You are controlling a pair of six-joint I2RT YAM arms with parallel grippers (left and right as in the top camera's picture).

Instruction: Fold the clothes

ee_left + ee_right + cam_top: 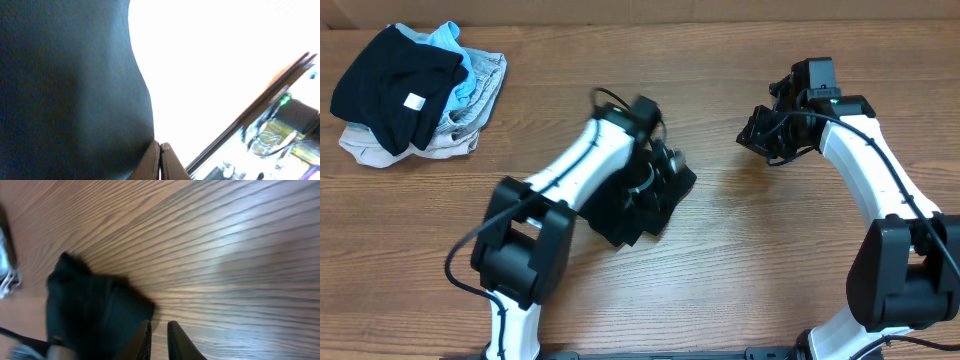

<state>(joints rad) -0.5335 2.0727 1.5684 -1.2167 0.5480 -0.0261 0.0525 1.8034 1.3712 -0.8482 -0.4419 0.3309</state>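
From above, the black shirt (pixel 625 222) sits bunched in a dark heap about the middle of the tabletop (pixel 770 250), a little nearer the near edge than the far one. The left gripper (pixel 655 178) is buried in the top of that heap, with the white arm slanting in from the near-left side. The right gripper (pixel 763 135) hovers well apart from the shirt, right of the middle and toward the far edge, over bare wood. In the far-left corner lies a pile of other clothes (pixel 460 120), with a smaller black garment (pixel 390 90) bearing a white square tag on top of it.

From the left wrist, black cloth fills the left half of the view and most of what lies beyond it is washed out by glare. The two fingers (pixel 167 165) are pressed tight together at the bottom, and the shirt's edge runs right down to their tips. They seem to be pinching it, though the actual bite is not visible.

From the right wrist, the fingers (pixel 144 342) stand a narrow slit apart with nothing between them, only wood grain below. The shirt (pixel 95 310) lies to their left, near one finger without touching it.
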